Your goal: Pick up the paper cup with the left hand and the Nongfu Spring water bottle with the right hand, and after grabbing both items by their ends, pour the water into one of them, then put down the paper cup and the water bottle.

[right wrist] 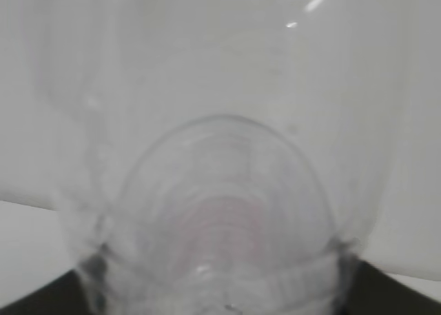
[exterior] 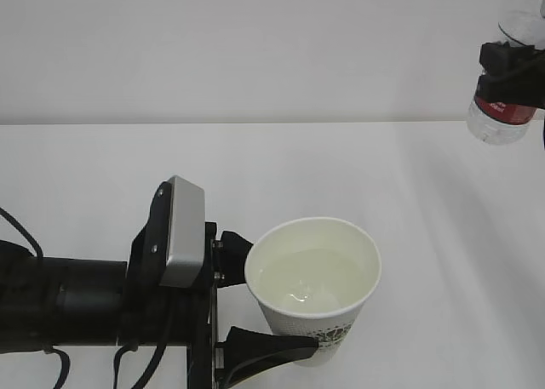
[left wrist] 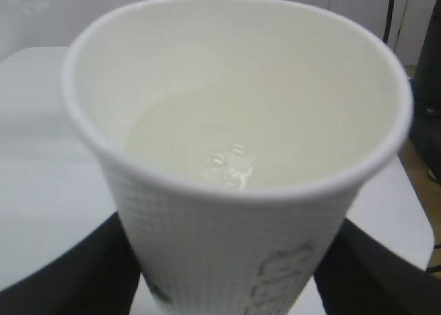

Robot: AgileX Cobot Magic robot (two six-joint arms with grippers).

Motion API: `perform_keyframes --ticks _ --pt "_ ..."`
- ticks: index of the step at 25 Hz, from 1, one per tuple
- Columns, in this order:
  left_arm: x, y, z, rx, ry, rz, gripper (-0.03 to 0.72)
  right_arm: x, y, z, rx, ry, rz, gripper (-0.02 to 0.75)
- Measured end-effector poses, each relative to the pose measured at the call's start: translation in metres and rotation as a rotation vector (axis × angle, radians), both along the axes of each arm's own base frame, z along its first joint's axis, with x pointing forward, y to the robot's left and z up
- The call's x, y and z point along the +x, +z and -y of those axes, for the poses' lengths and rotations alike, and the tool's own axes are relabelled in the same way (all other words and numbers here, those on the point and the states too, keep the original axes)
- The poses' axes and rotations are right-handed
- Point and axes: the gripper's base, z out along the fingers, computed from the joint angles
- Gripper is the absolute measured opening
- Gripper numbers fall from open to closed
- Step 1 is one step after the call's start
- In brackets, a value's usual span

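My left gripper (exterior: 281, 297) is shut on the paper cup (exterior: 313, 280), one black finger on each side of its lower wall, holding it upright above the table. Water (exterior: 308, 278) fills the cup to well below the rim. In the left wrist view the paper cup (left wrist: 234, 211) fills the frame, with water (left wrist: 193, 143) inside and dark fingers (left wrist: 62, 287) at both bottom corners. At the top right my right gripper (exterior: 511, 65) is shut on the Nongfu Spring water bottle (exterior: 504, 112), held high and slightly tilted. The bottle (right wrist: 220, 211) shows blurred and clear in the right wrist view.
A white table (exterior: 255, 168) spreads beneath both arms and meets a plain white wall behind. The left arm with its grey plate (exterior: 183, 231) lies along the bottom left. Dark equipment (left wrist: 427, 87) stands past the table's right edge in the left wrist view.
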Motion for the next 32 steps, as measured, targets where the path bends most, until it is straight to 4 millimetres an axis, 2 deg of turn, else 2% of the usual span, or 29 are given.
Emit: perform_keyframes --ticks 14,22,32 --pt "0.0 0.0 0.0 0.0 0.0 0.0 0.535 0.0 -0.003 0.001 -0.001 -0.006 -0.033 0.364" --pt "0.0 0.0 0.0 0.001 0.003 -0.001 0.535 0.004 -0.017 0.0 0.004 -0.007 -0.083 0.364" --pt "0.004 0.001 0.0 -0.015 0.05 -0.013 0.535 0.004 -0.017 0.001 0.004 -0.009 -0.083 0.363"
